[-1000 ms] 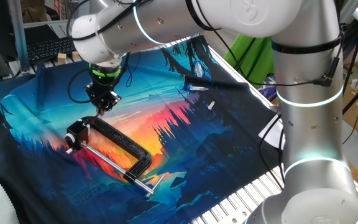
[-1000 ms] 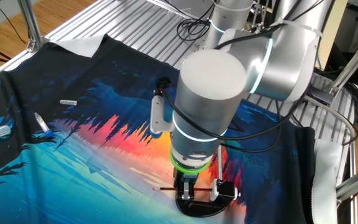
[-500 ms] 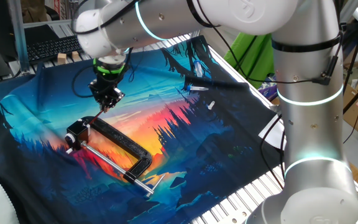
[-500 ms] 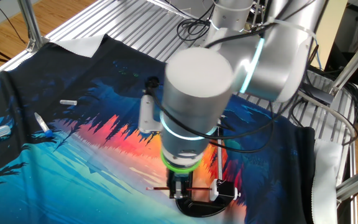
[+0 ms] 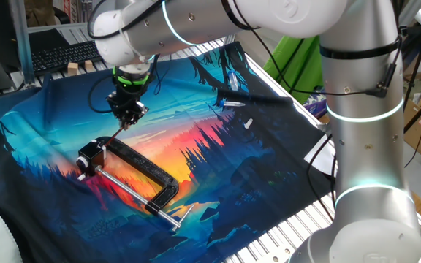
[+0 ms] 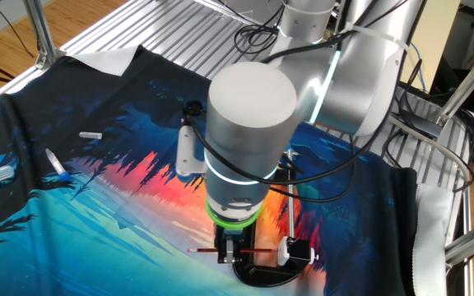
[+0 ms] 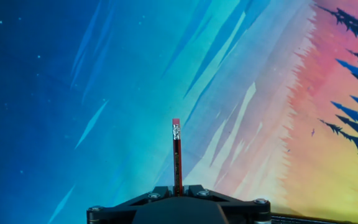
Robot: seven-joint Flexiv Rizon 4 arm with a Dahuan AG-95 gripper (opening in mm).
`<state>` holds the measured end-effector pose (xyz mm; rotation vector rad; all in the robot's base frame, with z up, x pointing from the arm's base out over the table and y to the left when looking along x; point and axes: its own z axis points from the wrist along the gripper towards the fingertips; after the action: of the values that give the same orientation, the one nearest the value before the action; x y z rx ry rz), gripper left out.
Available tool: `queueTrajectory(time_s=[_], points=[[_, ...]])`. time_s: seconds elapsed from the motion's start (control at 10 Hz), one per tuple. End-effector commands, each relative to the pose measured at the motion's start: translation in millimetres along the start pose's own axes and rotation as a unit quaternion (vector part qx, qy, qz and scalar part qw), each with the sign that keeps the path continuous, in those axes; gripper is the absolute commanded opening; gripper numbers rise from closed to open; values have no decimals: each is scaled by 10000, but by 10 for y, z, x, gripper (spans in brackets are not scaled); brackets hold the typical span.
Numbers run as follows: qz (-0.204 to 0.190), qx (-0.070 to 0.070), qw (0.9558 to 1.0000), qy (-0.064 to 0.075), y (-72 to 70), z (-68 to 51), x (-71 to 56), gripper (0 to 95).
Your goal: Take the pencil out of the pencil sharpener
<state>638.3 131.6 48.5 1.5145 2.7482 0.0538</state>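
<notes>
Tool [image 7: 178,198] is clamped on the pencil [image 7: 177,155], which sticks out between its fingers above the counter [image 7: 55,93]. Farther away, the pencil sharpener [image 5: 88,157] sits by the clamp [image 5: 141,172]. If the thin pencil slips, it may drop.

No legible text, labels or numbers in any view. Pale marks on the pencil [image 7: 177,155] near its ferrule, centre of hand view: too small to read.
</notes>
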Motion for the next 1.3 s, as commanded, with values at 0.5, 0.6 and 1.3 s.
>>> queueTrajectory(time_s=[0.5, 0.6, 1.3], points=[[-457, -24, 9989, 37, 27, -64, -271, 0], [-742, 2, 9972, 31, 5, -89, -329, 0], [-2796, 0, 9601, 29, -335, -185, -728, 0]])
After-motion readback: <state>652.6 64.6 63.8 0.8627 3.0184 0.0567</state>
